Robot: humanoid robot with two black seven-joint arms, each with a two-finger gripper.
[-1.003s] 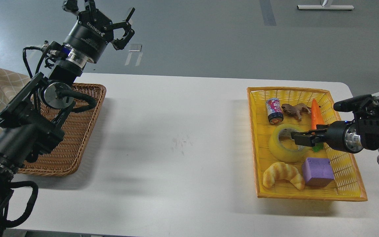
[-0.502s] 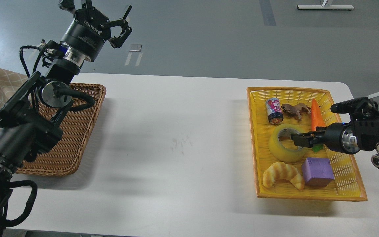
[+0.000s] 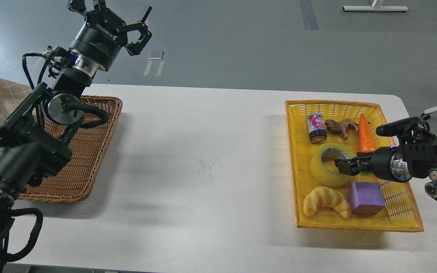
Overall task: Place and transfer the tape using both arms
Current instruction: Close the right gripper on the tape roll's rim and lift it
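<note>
Right gripper (image 3: pixel 343 166): fingers sitting at the tape's (image 3: pixel 329 170) right rim, gap too dark to tell.
Left gripper (image 3: pixel 121 22): fingers spreading wide, holding nothing (hanging high).
Tape: lying flat in the yellow basket (image 3: pixel 393 226).

It looked like a robotics lab or test room. I stood at a plain white table (image 3: pixel 211 159) on a bare grey floor (image 3: pixel 241 41) with pale tape marks (image 3: pixel 154 66) at 11 o'clock and a white stand foot (image 3: pixel 374 8) at 1 o'clock. The things laid out were props: a wicker tray (image 3: pixel 89 151) at 9 o'clock, and a yellow basket (image 3: pixel 396 197) at 3 o'clock holding a toy carrot (image 3: pixel 365 132), a fake croissant (image 3: pixel 326 201), a purple block (image 3: pixel 366 197), a small can (image 3: pixel 316 128) and a toy animal (image 3: pixel 340 127). My own cabled black arms (image 3: pixel 29 151) fitted such a place.
</note>
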